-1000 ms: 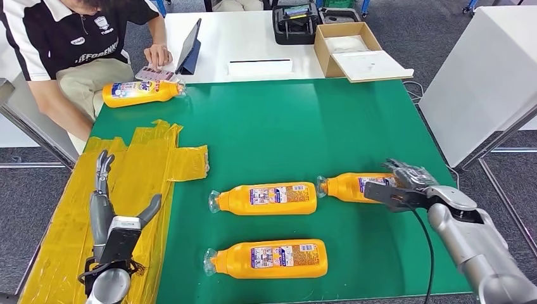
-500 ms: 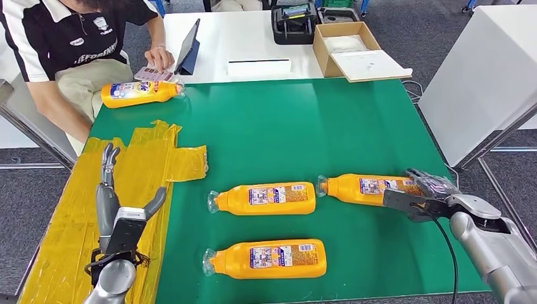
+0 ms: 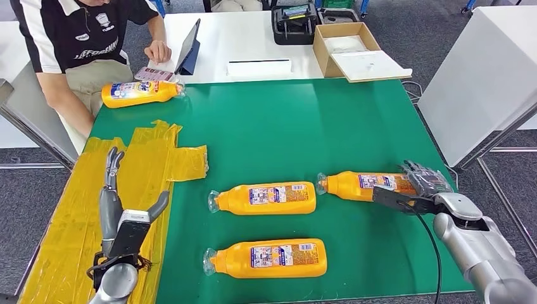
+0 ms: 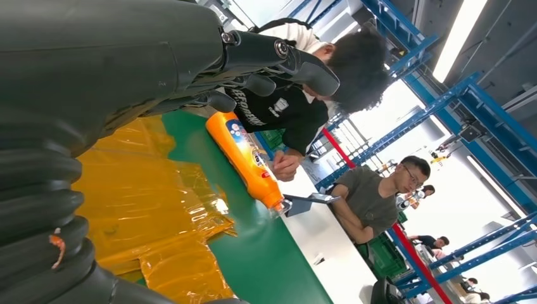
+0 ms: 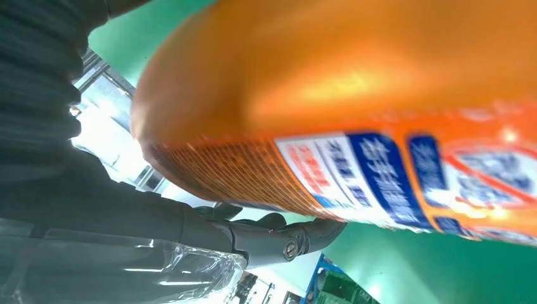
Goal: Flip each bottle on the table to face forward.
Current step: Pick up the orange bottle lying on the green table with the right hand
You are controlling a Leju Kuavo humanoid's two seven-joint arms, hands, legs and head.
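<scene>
Four orange bottles lie on their sides on the green mat: one far left, one in the middle, one at the front, one on the right. My right hand straddles the right bottle's base, thumb along its near side and fingers over its far side. The right wrist view shows that bottle very close, with a bright gap between it and my fingers. My left hand hovers open over the yellow tape; the far-left bottle lies beyond its fingers.
A person sits at the far left corner, a hand on papers by a tablet. A white table behind holds a cardboard box and a black case. A white cabinet stands to the right.
My right hand drew back to the right off the bottle's base, then came left again with its thumb along the near side. My left hand shifted slightly forward. The bottles stayed put.
</scene>
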